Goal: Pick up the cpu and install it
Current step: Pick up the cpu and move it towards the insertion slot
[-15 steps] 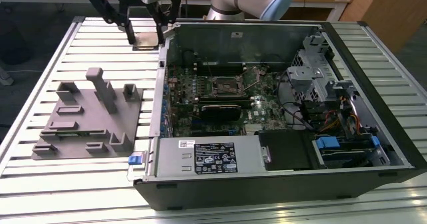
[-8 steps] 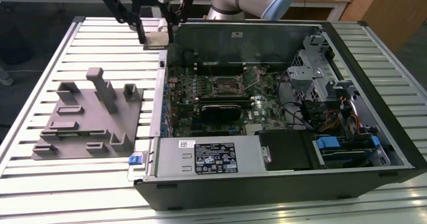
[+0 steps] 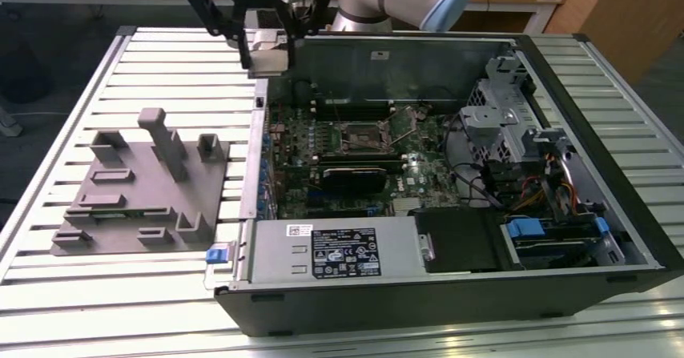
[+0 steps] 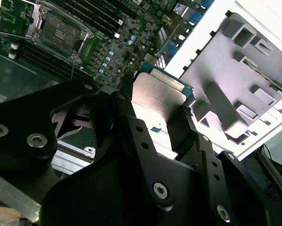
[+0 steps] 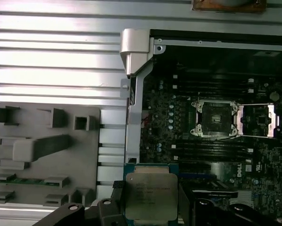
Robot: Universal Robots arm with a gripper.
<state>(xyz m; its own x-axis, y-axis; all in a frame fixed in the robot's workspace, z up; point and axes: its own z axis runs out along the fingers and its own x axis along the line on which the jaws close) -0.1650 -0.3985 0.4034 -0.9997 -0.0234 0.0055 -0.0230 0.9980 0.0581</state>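
Tool: grips cpu by opposite edges, at case's 11 o'clock corner, exterior view.
Handling: likely light, stiff, fragile; edge hold suits.

- The exterior view looks down from well back, over the computer case and grey fixture;
- the first wrist view faces straight down, close above the cpu;
- the second wrist view slants along the gripper;
- all three share the socket.
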